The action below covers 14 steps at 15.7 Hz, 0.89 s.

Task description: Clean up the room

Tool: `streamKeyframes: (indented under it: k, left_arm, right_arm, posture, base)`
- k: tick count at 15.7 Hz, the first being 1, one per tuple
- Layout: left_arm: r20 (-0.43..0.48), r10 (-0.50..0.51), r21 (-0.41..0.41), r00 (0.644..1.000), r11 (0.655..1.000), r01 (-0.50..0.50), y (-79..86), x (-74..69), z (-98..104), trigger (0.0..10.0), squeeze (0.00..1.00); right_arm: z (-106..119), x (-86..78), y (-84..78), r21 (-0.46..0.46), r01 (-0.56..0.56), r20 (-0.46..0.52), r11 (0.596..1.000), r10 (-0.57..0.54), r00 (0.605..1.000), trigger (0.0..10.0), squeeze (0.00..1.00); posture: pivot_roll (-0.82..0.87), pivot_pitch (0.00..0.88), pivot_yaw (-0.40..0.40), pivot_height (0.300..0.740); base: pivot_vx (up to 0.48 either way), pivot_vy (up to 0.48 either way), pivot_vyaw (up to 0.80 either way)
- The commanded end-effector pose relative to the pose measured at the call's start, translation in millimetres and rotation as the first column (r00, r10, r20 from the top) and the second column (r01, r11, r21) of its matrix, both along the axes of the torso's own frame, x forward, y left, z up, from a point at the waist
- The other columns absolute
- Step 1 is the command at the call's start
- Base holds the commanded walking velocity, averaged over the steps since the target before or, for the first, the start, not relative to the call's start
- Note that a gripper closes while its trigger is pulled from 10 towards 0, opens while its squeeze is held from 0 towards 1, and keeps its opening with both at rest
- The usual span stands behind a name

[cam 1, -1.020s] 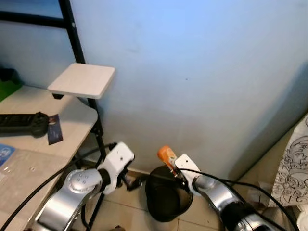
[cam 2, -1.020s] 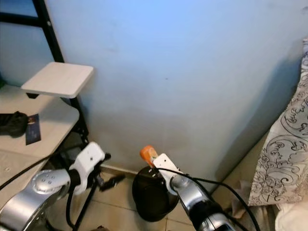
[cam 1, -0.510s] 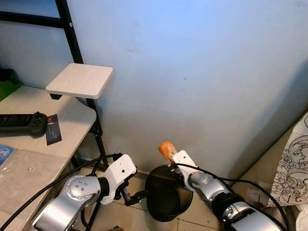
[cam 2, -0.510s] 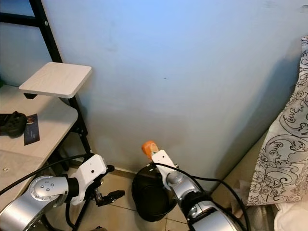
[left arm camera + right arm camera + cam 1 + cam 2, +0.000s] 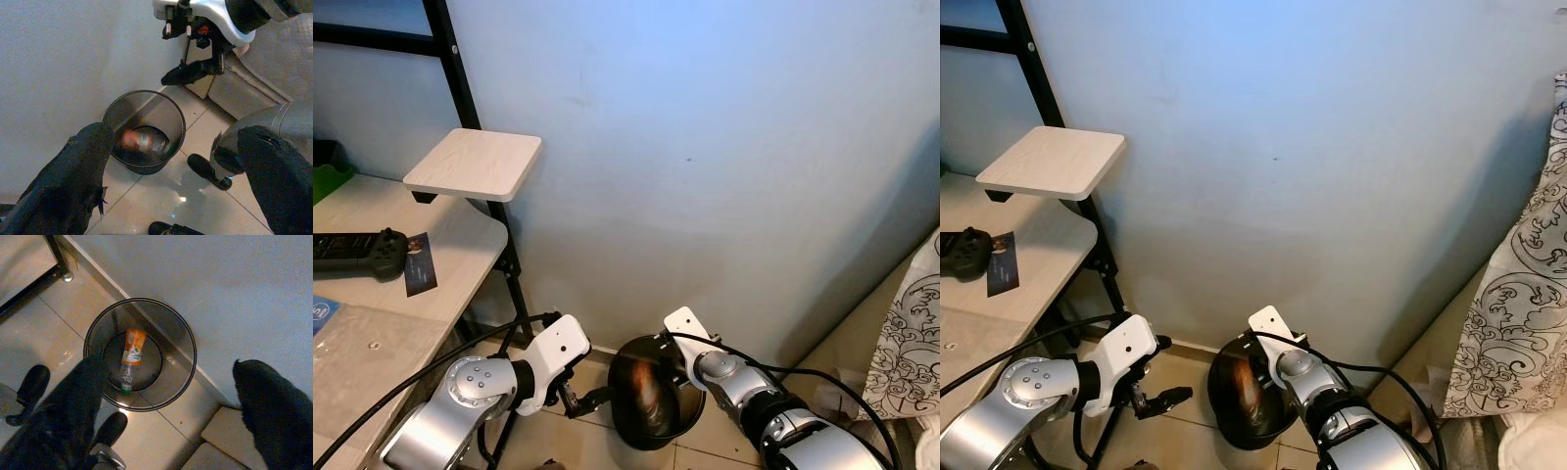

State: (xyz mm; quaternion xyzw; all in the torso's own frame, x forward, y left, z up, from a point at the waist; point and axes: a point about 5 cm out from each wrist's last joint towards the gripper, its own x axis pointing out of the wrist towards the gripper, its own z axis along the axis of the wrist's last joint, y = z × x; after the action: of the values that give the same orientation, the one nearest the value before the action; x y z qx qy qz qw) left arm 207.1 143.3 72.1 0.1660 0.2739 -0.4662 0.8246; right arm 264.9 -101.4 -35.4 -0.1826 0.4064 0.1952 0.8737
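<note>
Bottle [image 5: 129, 360]: orange-labelled plastic bottle, lying on its side at the bottom of the bin, label end toward the wall.
Bin [image 5: 187, 347]: black mesh wastebasket on the tile floor, against the blue wall [image 5: 705, 147], between my two arms.
Right gripper [image 5: 171, 406]: I have it above the bin mouth, fingers spread wide, nothing in them.
Left gripper [image 5: 176, 166]: beside the bin on the desk side, high over the tiles, fingers apart and empty.
Step in hand: I judge the drop is done for this piece of rubbish; the bottle sits in the bin, free of either gripper.
Next move: I'd lift the right arm clear of the rim without knocking the bin, then turn to look for more clutter.
Desk [image 5: 460, 245]: a black controller [image 5: 352, 252] and a dark card [image 5: 419, 262] lie on it, well apart from the bin.
</note>
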Motion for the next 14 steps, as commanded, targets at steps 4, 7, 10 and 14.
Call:
streamKeyframes:
  k: [4,7,10,14]
  left_arm:
    - [0.07,0.173,-0.093,0.982,0.982,-0.166,-1.3,16.8,17,10.0,0.0]
    - [0.136,0.365,-0.214,0.921,0.918,-0.332,-7.1,32.4,40,10.0,0.0]
    - [0.215,0.489,-0.277,0.845,0.86,-0.428,-9.8,44.4,61,10.0,0.0]
    - [0.295,0.604,-0.321,0.74,0.792,-0.518,-7.5,48.3,80,10.0,0.0]
  right_arm:
    - [30,28.6,-4.6,0.212,0.038,0.127,0.977,-0.066,0.99,10.0,0.0]
    - [69,40.4,-32.2,0.336,0.096,0.269,0.937,-0.194,0.943,10.0,0.0]
    - [115,25.4,-55.6,0.392,0.154,0.398,0.907,-0.318,0.861,10.0,0.0]
    - [140,-2.5,-61.5,0.411,0.222,0.44,0.884,-0.405,0.801,10.0,0.0]
  posture:
    - [0.04,0.0,-0.018,0.74]
    - [0.02,0.0,0.003,0.74]
    - [-0.02,0.0,0.034,0.74]
    - [-0.01,0.0,0.035,0.74]
  base:
    - [0.0,0.0,0.0]
    - [0.0,0.0,0.0]
    - [0.0,0.0,-0.52]
    - [0.0,0.0,-0.78]
